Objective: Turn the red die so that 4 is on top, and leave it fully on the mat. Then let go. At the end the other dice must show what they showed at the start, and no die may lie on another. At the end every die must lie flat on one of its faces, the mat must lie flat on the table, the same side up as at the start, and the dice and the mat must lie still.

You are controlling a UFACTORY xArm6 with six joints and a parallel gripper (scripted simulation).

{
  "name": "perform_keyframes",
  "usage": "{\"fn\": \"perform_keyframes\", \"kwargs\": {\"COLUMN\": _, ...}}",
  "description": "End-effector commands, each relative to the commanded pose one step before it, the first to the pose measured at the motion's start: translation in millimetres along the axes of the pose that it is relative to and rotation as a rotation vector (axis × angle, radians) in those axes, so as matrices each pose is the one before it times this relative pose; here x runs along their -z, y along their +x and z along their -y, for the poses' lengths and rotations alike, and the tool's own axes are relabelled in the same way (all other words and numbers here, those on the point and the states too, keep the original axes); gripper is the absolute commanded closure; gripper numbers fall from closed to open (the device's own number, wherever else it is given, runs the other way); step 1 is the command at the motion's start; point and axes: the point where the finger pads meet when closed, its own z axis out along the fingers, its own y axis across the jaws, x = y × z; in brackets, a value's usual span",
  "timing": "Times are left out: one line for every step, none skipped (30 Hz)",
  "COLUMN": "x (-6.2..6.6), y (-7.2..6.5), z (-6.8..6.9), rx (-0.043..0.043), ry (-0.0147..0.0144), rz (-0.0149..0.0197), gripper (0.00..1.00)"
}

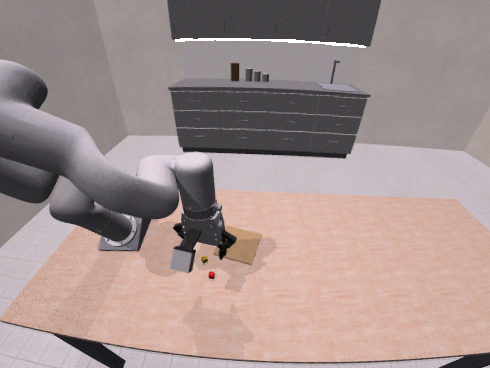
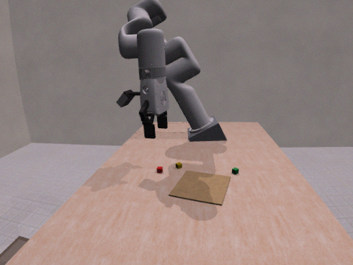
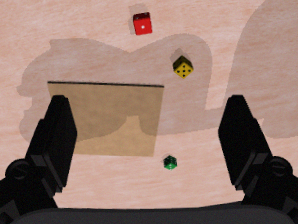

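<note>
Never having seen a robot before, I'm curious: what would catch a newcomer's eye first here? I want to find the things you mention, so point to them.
Probably the big grey arm [image 1: 115,185] [image 2: 151,50], reaching over the table with its black-fingered gripper [image 1: 204,245] [image 2: 155,129] [image 3: 148,113] open. Below, a small bright red die [image 1: 211,275] [image 2: 160,169] [image 3: 142,25] stands out on the wood, off the tan mat [image 1: 245,245] [image 2: 202,187] [image 3: 100,110].

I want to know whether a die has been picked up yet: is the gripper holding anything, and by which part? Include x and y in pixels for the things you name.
Nothing is held: the gripper [image 1: 206,248] [image 2: 155,130] [image 3: 148,113] is open above the table, and the red die [image 1: 211,275] [image 2: 160,169] [image 3: 143,24] lies on the table.
</note>
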Motion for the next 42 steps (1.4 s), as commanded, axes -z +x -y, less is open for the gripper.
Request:
{"fn": "perform_keyframes", "kwargs": {"x": -3.95, "y": 0.49, "z": 1.14, "rx": -0.15485, "ry": 0.00825, "rz": -0.00631, "gripper": 0.00}}
{"fn": "perform_keyframes", "kwargs": {"x": -1.61, "y": 0.15, "z": -0.08, "rx": -0.04700, "ry": 0.00012, "rz": -0.00021, "gripper": 0.00}}
{"fn": "perform_keyframes", "kwargs": {"x": -0.68, "y": 0.06, "z": -0.03, "rx": -0.01984, "ry": 0.00005, "rz": -0.00008, "gripper": 0.00}}
{"fn": "perform_keyframes", "kwargs": {"x": 0.00, "y": 0.00, "z": 0.00, "rx": 0.00000, "ry": 0.00000, "rz": 0.00000, "gripper": 0.00}}
{"fn": "perform_keyframes", "kwargs": {"x": 0.00, "y": 0.00, "z": 0.00, "rx": 0.00000, "ry": 0.00000, "rz": 0.00000, "gripper": 0.00}}
{"fn": "perform_keyframes", "kwargs": {"x": -2.44, "y": 0.23, "z": -0.14, "rx": -0.07145, "ry": 0.00016, "rz": -0.00024, "gripper": 0.00}}
{"fn": "perform_keyframes", "kwargs": {"x": -1.36, "y": 0.13, "z": -0.08, "rx": -0.03997, "ry": 0.00008, "rz": -0.00010, "gripper": 0.00}}
{"fn": "perform_keyframes", "kwargs": {"x": -0.81, "y": 0.08, "z": -0.05, "rx": -0.02369, "ry": 0.00004, "rz": -0.00005, "gripper": 0.00}}
{"fn": "perform_keyframes", "kwargs": {"x": -0.39, "y": 0.04, "z": -0.02, "rx": -0.01157, "ry": 0.00002, "rz": -0.00002, "gripper": 0.00}}
{"fn": "perform_keyframes", "kwargs": {"x": -1.41, "y": 0.14, "z": -0.09, "rx": -0.04150, "ry": 0.00006, "rz": -0.00007, "gripper": 0.00}}
{"fn": "perform_keyframes", "kwargs": {"x": -0.97, "y": 0.10, "z": -0.07, "rx": -0.02860, "ry": 0.00003, "rz": -0.00004, "gripper": 0.00}}
{"fn": "perform_keyframes", "kwargs": {"x": -0.27, "y": 0.03, "z": -0.02, "rx": -0.00801, "ry": 0.00001, "rz": -0.00001, "gripper": 0.00}}
{"fn": "perform_keyframes", "kwargs": {"x": -1.65, "y": 0.17, "z": -0.12, "rx": -0.04879, "ry": 0.00004, "rz": -0.00004, "gripper": 0.00}}
{"fn": "perform_keyframes", "kwargs": {"x": -0.93, "y": 0.10, "z": -0.07, "rx": -0.02736, "ry": 0.00001, "rz": -0.00001, "gripper": 0.00}}
{"fn": "perform_keyframes", "kwargs": {"x": -0.13, "y": 0.01, "z": -0.01, "rx": -0.00391, "ry": 0.00000, "rz": 0.00000, "gripper": 0.00}}
{"fn": "perform_keyframes", "kwargs": {"x": -1.75, "y": 0.20, "z": -0.14, "rx": -0.05191, "ry": 0.00000, "rz": 0.00000, "gripper": 0.00}}
{"fn": "perform_keyframes", "kwargs": {"x": -0.94, "y": 0.11, "z": -0.07, "rx": -0.02775, "ry": -0.00001, "rz": 0.00001, "gripper": 0.00}}
{"fn": "perform_keyframes", "kwargs": {"x": -0.05, "y": 0.01, "z": 0.00, "rx": -0.00136, "ry": 0.00000, "rz": 0.00000, "gripper": 0.00}}
{"fn": "perform_keyframes", "kwargs": {"x": -1.83, "y": 0.22, "z": -0.15, "rx": -0.05442, "ry": -0.00005, "rz": 0.00004, "gripper": 0.00}}
{"fn": "perform_keyframes", "kwargs": {"x": -0.89, "y": 0.11, "z": -0.08, "rx": -0.02657, "ry": -0.00004, "rz": 0.00002, "gripper": 0.00}}
{"fn": "perform_keyframes", "kwargs": {"x": 0.00, "y": 0.00, "z": 0.00, "rx": 0.00000, "ry": 0.00000, "rz": 0.00000, "gripper": 0.00}}
{"fn": "perform_keyframes", "kwargs": {"x": 0.00, "y": 0.00, "z": 0.00, "rx": 0.00000, "ry": 0.00000, "rz": 0.00000, "gripper": 0.00}}
{"fn": "perform_keyframes", "kwargs": {"x": -2.68, "y": 0.36, "z": -0.24, "rx": -0.07997, "ry": -0.00018, "rz": 0.00010, "gripper": 0.00}}
{"fn": "perform_keyframes", "kwargs": {"x": -0.90, "y": 0.13, "z": -0.08, "rx": -0.02680, "ry": -0.00008, "rz": 0.00004, "gripper": 0.00}}
{"fn": "perform_keyframes", "kwargs": {"x": -0.80, "y": 0.12, "z": -0.07, "rx": -0.02398, "ry": -0.00008, "rz": 0.00004, "gripper": 0.00}}
{"fn": "perform_keyframes", "kwargs": {"x": -0.91, "y": 0.14, "z": -0.08, "rx": -0.02718, "ry": -0.00010, "rz": 0.00004, "gripper": 0.00}}
{"fn": "perform_keyframes", "kwargs": {"x": -0.94, "y": 0.15, "z": -0.08, "rx": -0.02814, "ry": -0.00012, "rz": 0.00004, "gripper": 0.00}}
{"fn": "perform_keyframes", "kwargs": {"x": -0.95, "y": 0.15, "z": -0.09, "rx": -0.02857, "ry": -0.00013, "rz": 0.00005, "gripper": 0.00}}
{"fn": "perform_keyframes", "kwargs": {"x": -0.61, "y": 0.10, "z": -0.05, "rx": -0.01831, "ry": -0.00009, "rz": 0.00003, "gripper": 0.00}}
{"fn": "perform_keyframes", "kwargs": {"x": -1.33, "y": 0.23, "z": -0.12, "rx": -0.04005, "ry": -0.00021, "rz": 0.00006, "gripper": 0.00}}
{"fn": "perform_keyframes", "kwargs": {"x": -0.94, "y": 0.17, "z": -0.08, "rx": -0.02823, "ry": -0.00016, "rz": 0.00004, "gripper": 0.00}}
{"fn": "perform_keyframes", "kwargs": {"x": -0.10, "y": 0.02, "z": -0.01, "rx": -0.00292, "ry": -0.00002, "rz": 0.00000, "gripper": 0.00}}
{"fn": "perform_keyframes", "kwargs": {"x": -1.75, "y": 0.32, "z": -0.16, "rx": -0.05305, "ry": -0.00035, "rz": 0.00007, "gripper": 0.00}}
{"fn": "perform_keyframes", "kwargs": {"x": -0.45, "y": 0.09, "z": -0.04, "rx": -0.01352, "ry": -0.00010, "rz": 0.00002, "gripper": 0.00}}
{"fn": "perform_keyframes", "kwargs": {"x": -1.39, "y": 0.27, "z": -0.12, "rx": -0.04210, "ry": -0.00031, "rz": 0.00005, "gripper": 0.00}}
{"fn": "perform_keyframes", "kwargs": {"x": -0.63, "y": 0.13, "z": -0.05, "rx": -0.01913, "ry": -0.00015, "rz": 0.00002, "gripper": 0.00}}
{"fn": "perform_keyframes", "kwargs": {"x": -1.16, "y": 0.24, "z": -0.10, "rx": -0.03542, "ry": -0.00030, "rz": 0.00003, "gripper": 0.00}}
{"fn": "perform_keyframes", "kwargs": {"x": 0.00, "y": 0.00, "z": 0.00, "rx": 0.00000, "ry": 0.00000, "rz": 0.00000, "gripper": 0.00}}
{"fn": "perform_keyframes", "kwargs": {"x": 0.00, "y": 0.00, "z": 0.00, "rx": 0.00000, "ry": 0.00000, "rz": 0.00000, "gripper": 0.00}}
{"fn": "perform_keyframes", "kwargs": {"x": -0.65, "y": 0.14, "z": -0.05, "rx": -0.01987, "ry": -0.00017, "rz": 0.00001, "gripper": 0.00}}
{"fn": "perform_keyframes", "kwargs": {"x": -1.60, "y": 0.35, "z": -0.13, "rx": -0.04888, "ry": -0.00045, "rz": 0.00001, "gripper": 0.00}}
{"fn": "perform_keyframes", "kwargs": {"x": -1.38, "y": 0.32, "z": -0.11, "rx": -0.04214, "ry": -0.00042, "rz": -0.00001, "gripper": 0.00}}
